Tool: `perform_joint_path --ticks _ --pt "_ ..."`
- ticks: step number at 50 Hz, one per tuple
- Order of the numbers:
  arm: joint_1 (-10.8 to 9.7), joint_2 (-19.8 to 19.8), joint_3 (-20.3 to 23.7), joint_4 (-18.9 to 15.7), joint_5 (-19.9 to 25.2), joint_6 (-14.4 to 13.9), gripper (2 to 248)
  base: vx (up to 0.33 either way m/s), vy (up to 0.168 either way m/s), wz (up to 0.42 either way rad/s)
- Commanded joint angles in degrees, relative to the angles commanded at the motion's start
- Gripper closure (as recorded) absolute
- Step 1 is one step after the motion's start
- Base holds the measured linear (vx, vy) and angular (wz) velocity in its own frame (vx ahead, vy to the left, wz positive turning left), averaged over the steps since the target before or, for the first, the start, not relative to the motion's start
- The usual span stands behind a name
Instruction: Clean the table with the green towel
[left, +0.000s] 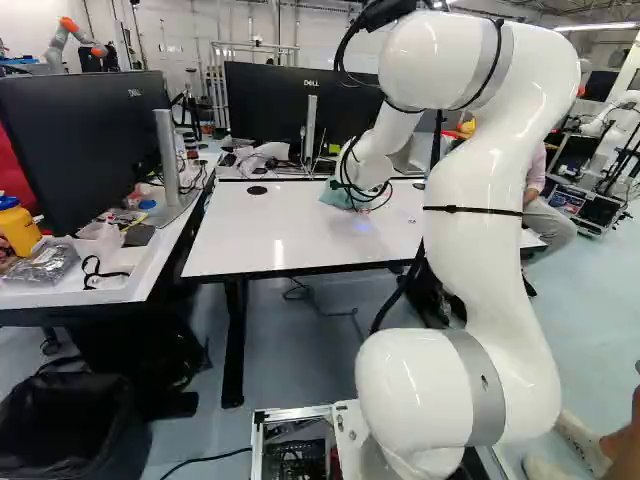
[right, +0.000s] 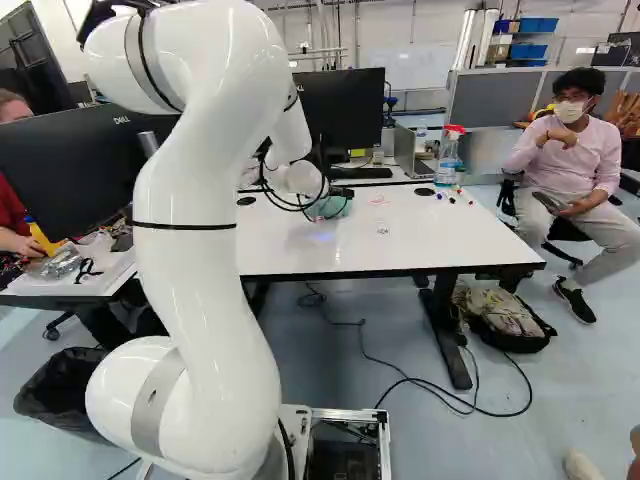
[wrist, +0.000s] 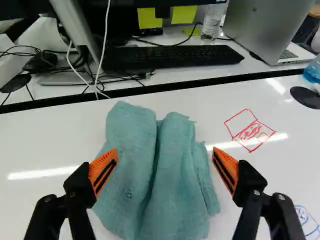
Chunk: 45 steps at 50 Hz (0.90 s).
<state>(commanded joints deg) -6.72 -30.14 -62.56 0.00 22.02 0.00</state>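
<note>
Green towel (wrist: 175, 180), creased fabric, glossy table (wrist: 45, 145)

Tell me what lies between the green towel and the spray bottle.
From the green towel toward the spray bottle: a red drawing, then a round black disc. The wrist view shows both.
</note>
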Motion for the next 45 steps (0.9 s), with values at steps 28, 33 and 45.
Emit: perform_joint_path --ticks 28,33,45 --pt "0.29 -1.10 -1.47 0.06 -4.50 0.00 3 0.000 0.000 0.000" --pt "0.29 -1.10 -1.47 0.06 -4.50 0.00 14 0.000 0.000 0.000" --pt "0.29 -1.10 -1.47 0.06 -4.50 0.00 89 0.000 0.000 0.000"
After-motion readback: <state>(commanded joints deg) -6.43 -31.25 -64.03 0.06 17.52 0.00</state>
